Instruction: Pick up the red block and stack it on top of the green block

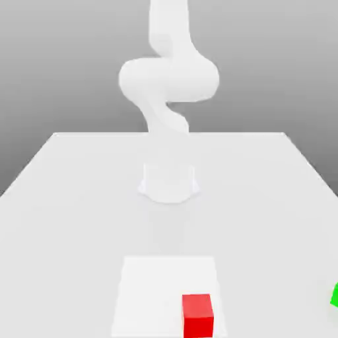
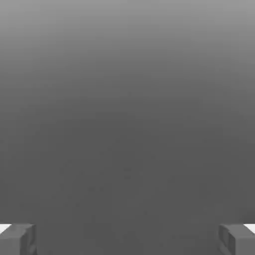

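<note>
The red block (image 1: 198, 315) is a small bright red cube resting on a paler square patch (image 1: 152, 284) near the front of the white table (image 1: 66, 198). At the exterior view's right edge, a sliver of the green block (image 1: 335, 295) sits on the table, cut off by the frame. In the hand view my gripper (image 2: 127, 240) is open, its two grey fingertips (image 2: 17, 239) far apart with nothing between them, facing a plain grey background. Neither block is near the fingers there.
The white arm (image 1: 168, 79) rises from its round base (image 1: 169, 181) at the table's middle and bends upward out of the picture. The table's far edge runs behind the base.
</note>
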